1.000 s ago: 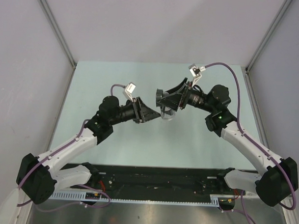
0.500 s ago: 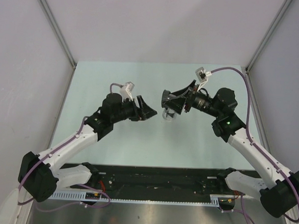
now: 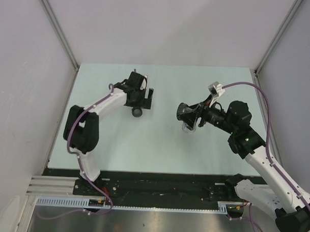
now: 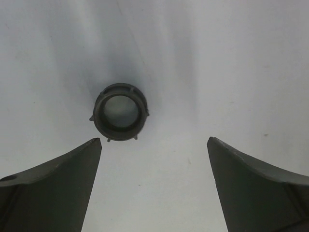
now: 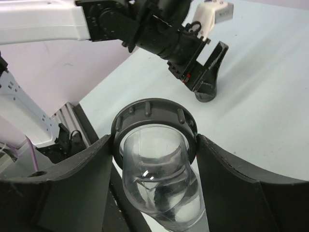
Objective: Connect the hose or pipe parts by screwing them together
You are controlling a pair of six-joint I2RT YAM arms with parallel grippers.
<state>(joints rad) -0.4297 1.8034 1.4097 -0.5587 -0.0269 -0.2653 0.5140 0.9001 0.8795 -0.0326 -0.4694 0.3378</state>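
Light: bright, even, from above.
Shadow: we see a soft smudge round the black nut (image 4: 119, 118) ahead of the left claw (image 4: 153, 140).
Glare: glints on the clear pipe (image 5: 159, 188) inside the right claw (image 5: 154, 137).
Focus: our wrist close-ups run soft.

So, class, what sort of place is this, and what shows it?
Probably a robot test cell in a lab: left arm and right arm bolted at a table's edge, plain panels on metal rails around it, just a nut and a clear pipe as props.
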